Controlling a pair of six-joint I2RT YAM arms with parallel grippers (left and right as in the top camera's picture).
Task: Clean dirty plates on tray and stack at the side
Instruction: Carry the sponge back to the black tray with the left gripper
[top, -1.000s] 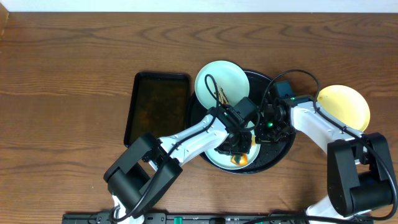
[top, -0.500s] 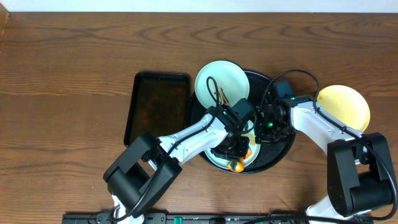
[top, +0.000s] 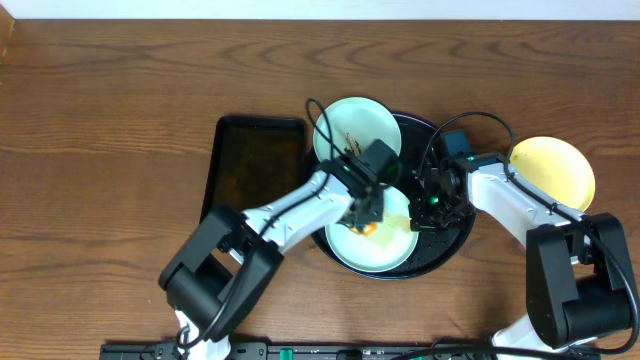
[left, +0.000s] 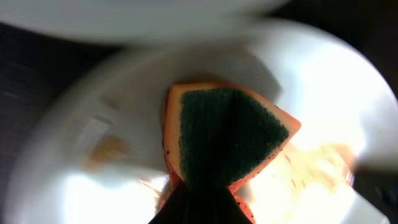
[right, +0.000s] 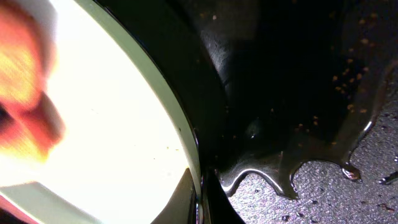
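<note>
The round black tray (top: 450, 245) holds two mint plates. The far plate (top: 350, 120) carries brown smears and leans over the tray's far left rim. My left gripper (top: 366, 218) is shut on a green-and-orange sponge (left: 230, 134), pressed onto the near plate (top: 385, 255), which shows faint brown specks (left: 323, 158). My right gripper (top: 425, 210) is shut on this plate's right rim (right: 189, 143), one finger on each side. The sponge shows as an orange blur (right: 25, 93) in the right wrist view. A pale yellow plate (top: 552, 170) lies on the bare wood right of the tray.
A rectangular black tray (top: 255, 170) lies just left of the round one. Wet film and crumbs cover the round tray's floor (right: 298, 74). Brown tabletop (top: 110, 150) stretches out to the left, and a pale wall edge runs along the back.
My left gripper has swept the sponge from the near right part of the plate up toward its far middle. The right gripper has kept its hold on the rim.
</note>
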